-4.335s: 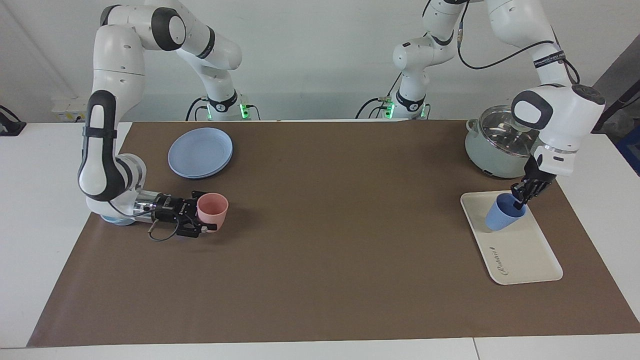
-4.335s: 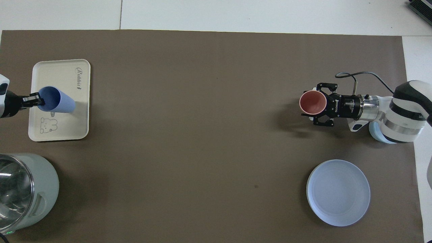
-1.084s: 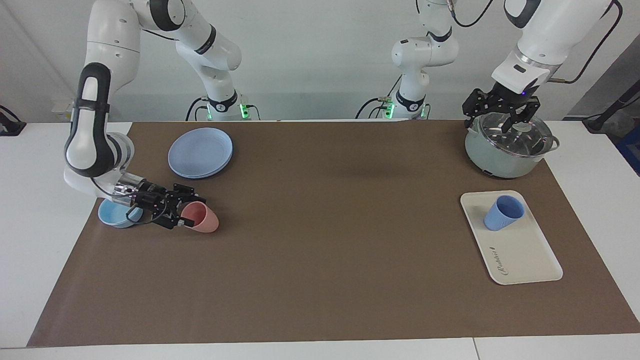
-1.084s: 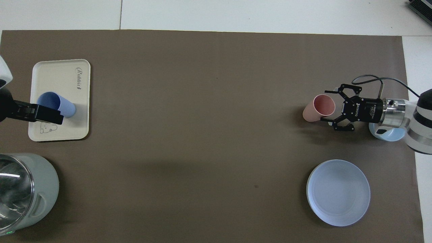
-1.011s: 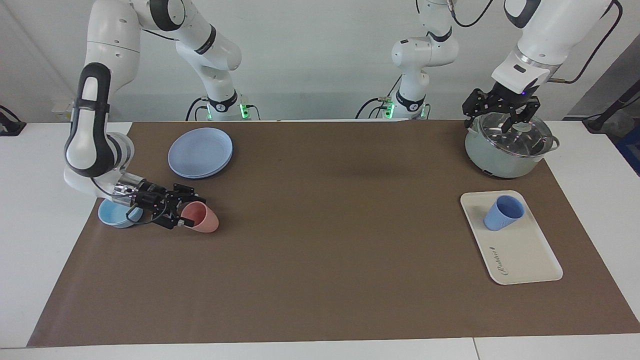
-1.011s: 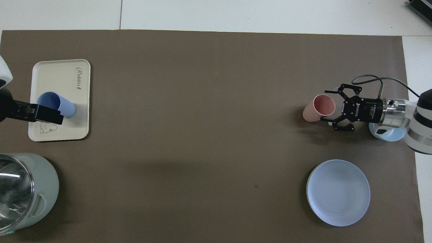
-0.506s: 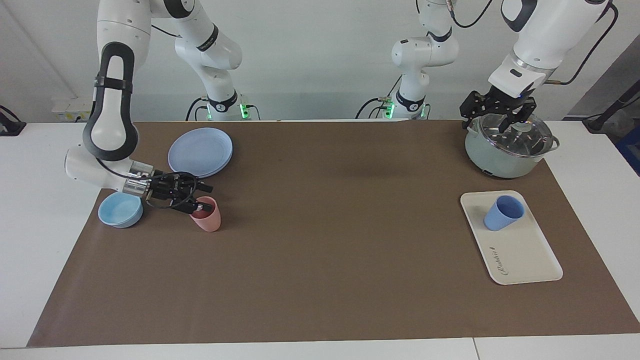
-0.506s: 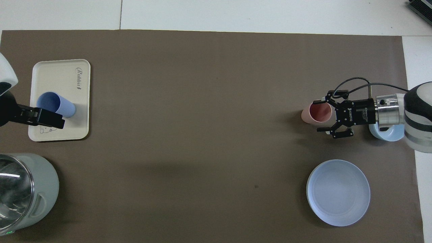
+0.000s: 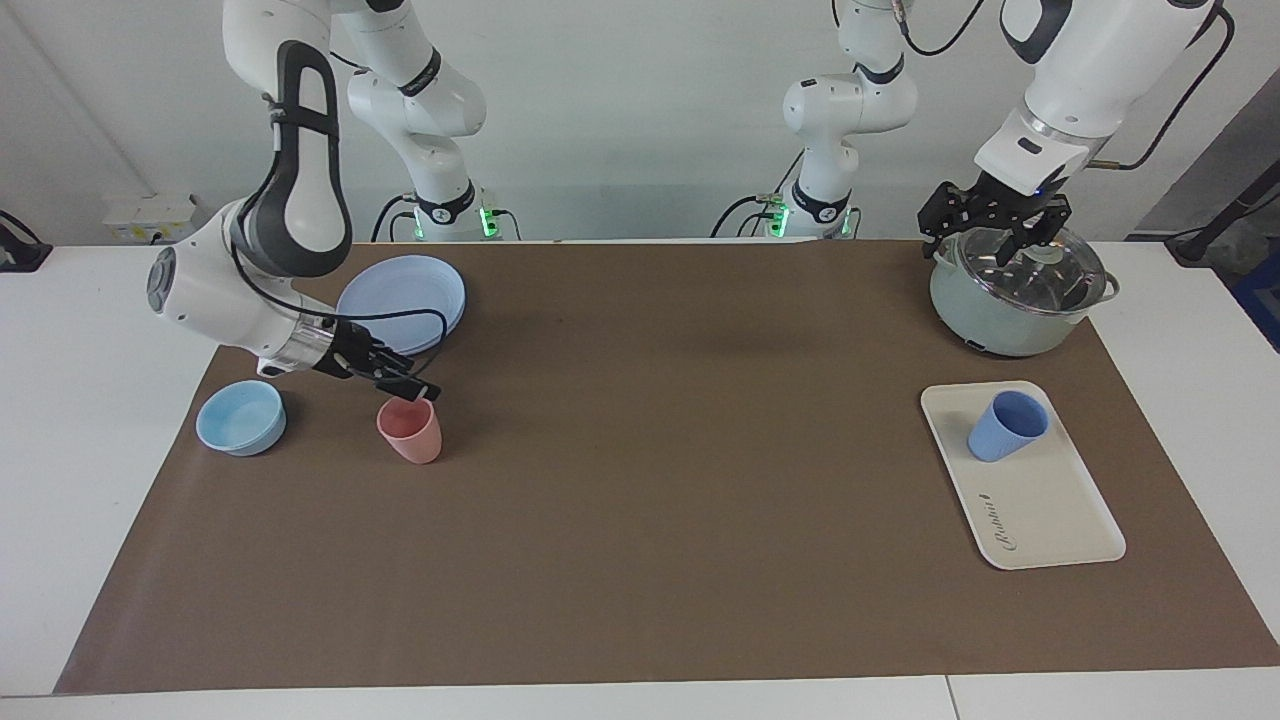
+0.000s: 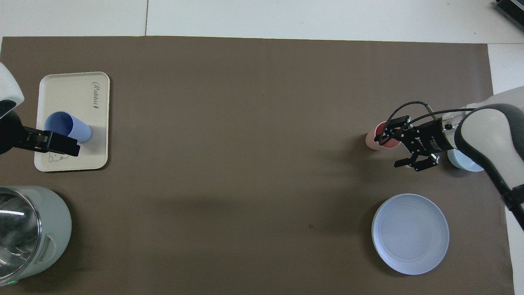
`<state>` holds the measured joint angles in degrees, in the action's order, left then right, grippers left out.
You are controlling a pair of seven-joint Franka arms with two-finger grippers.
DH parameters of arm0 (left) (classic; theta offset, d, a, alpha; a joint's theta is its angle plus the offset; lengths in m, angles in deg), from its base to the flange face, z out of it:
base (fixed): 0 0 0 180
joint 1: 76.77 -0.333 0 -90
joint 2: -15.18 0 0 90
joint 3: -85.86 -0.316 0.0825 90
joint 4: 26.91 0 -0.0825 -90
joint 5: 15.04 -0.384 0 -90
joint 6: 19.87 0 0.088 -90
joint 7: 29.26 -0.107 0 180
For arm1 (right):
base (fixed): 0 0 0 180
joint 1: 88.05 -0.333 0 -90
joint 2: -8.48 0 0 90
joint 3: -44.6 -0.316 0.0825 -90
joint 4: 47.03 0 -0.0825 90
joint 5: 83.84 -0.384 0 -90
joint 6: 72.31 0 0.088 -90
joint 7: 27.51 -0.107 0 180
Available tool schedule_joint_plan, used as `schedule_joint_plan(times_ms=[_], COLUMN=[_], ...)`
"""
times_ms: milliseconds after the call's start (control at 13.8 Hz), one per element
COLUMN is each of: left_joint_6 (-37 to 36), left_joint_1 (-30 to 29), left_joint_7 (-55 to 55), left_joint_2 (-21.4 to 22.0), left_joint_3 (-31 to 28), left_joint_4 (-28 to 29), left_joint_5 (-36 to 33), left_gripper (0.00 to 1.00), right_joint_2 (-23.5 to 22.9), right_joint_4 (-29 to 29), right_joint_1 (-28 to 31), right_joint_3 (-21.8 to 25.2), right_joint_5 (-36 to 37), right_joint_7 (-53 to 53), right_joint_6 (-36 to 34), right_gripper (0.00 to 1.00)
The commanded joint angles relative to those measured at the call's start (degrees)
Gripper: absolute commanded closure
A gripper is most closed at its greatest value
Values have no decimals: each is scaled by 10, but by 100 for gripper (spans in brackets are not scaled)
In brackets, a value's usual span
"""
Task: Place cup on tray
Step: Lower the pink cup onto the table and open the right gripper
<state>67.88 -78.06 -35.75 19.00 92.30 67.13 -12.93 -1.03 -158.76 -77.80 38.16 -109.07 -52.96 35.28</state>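
Observation:
The periwinkle-blue cup (image 9: pixel 1005 426) (image 10: pixel 67 127) stands upright on the cream tray (image 9: pixel 1055 515) (image 10: pixel 73 88), on the tray's half nearer the robots, with nothing touching it. My left gripper (image 9: pixel 985 243) (image 10: pixel 61 144) hangs open and empty, raised high above the table, well clear of the cup. My right gripper (image 9: pixel 412 385) (image 10: pixel 400 143) is open and empty at the right arm's end of the table. It hovers just above the rim of an upright pink cup (image 9: pixel 410 432) (image 10: pixel 373 142).
A pale-green pot with a glass lid (image 9: pixel 1010 290) (image 10: pixel 24 233) stands nearer the robots than the tray. A light-blue bowl (image 9: pixel 240 418) (image 10: pixel 460 160) sits beside the pink cup. A round blue plate (image 9: pixel 400 303) (image 10: pixel 410 233) lies nearer the robots than that cup.
My left gripper let go of the blue cup on the tray and rose high above the table. My right gripper released the pink cup, which went from tipped to upright, and lifted.

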Motion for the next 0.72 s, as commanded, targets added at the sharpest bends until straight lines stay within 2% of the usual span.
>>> schedule_joint_plan(times_ms=[0, 217, 433, 650], left_joint_6=[-5, -5, -5, -5], left_joint_1=[4, 0, 0, 0], left_joint_7=[8, 8, 8, 8], left_joint_2=[7, 7, 7, 7], left_joint_3=[-5, -5, -6, -6], left_joint_4=[7, 7, 7, 7], left_joint_5=[-8, -8, -9, -9], left_gripper=[0, 0, 0, 0], right_joint_2=[33, 75, 123, 133], right_joint_4=[-2, -2, 12, 55], right_joint_1=[-21, -38, -57, -69], right_joint_3=[-4, -6, -6, -7], right_joint_5=[100, 182, 199, 241], right_joint_7=[9, 11, 34, 45], right_joint_6=[8, 8, 2, -31], right_gripper=[0, 0, 0, 0])
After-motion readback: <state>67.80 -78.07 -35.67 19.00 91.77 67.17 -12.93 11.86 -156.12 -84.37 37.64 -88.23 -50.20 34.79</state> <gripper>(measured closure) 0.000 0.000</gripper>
